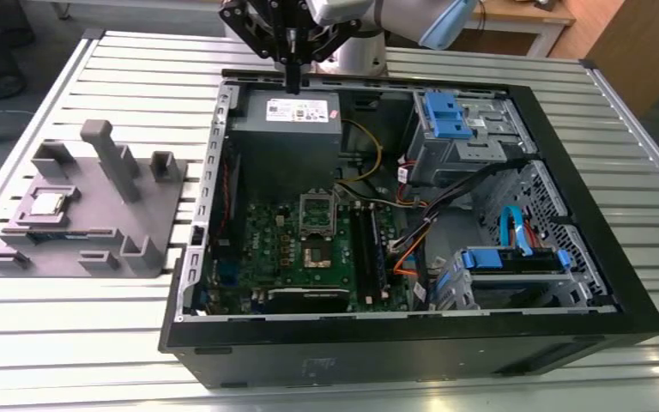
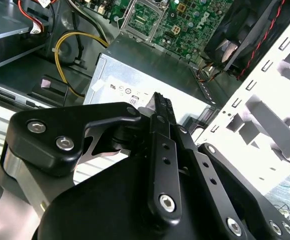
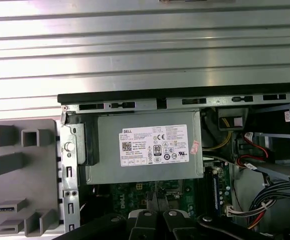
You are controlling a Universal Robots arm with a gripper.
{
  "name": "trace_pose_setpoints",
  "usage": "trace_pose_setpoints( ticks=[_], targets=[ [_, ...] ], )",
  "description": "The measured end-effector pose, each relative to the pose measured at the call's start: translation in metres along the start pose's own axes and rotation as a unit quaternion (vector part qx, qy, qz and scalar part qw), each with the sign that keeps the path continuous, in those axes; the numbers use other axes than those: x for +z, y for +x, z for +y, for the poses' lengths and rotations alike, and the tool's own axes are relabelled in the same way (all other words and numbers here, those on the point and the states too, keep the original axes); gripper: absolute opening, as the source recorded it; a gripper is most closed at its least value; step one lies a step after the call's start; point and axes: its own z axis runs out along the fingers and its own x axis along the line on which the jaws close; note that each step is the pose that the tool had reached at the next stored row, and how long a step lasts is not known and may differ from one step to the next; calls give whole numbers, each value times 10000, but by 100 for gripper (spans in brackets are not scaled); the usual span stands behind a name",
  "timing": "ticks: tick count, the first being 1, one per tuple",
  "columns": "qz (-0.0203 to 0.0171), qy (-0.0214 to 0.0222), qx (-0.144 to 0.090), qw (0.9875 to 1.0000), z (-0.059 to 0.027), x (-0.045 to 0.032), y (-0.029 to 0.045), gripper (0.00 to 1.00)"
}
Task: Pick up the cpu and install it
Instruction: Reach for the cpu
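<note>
Gripper [image 1: 293,83]: hangs over the power supply end of the computer case; its fingers appear pressed together, with nothing between them.
Cpu [image 1: 49,203]: lies flat, silvery top up, in a recess of the grey plastic block, well apart from the gripper.
Grey plastic block [image 1: 158,215]: has upright posts and sits on the slatted metal table [image 1: 112,69], just beside the case on the exterior view's left.
Computer case [image 1: 421,343]: black, lying on its side with the interior open.
Power supply [image 3: 150,145]: grey box with a white label, against one end wall of the case.
Motherboard [image 1: 272,240]: green, on the case floor beside the power supply.
Socket frame [image 1: 316,209]: shiny metal, on the motherboard.
</note>
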Motion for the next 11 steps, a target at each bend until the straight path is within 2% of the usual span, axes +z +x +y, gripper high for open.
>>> trace_pose_setpoints(
  ticks=[4,11],
  targets=[
    [0,0,-1,10000,-3,-1,31,11],
    [-3,0,-1,10000,-11,-4,142,11]
  ],
)
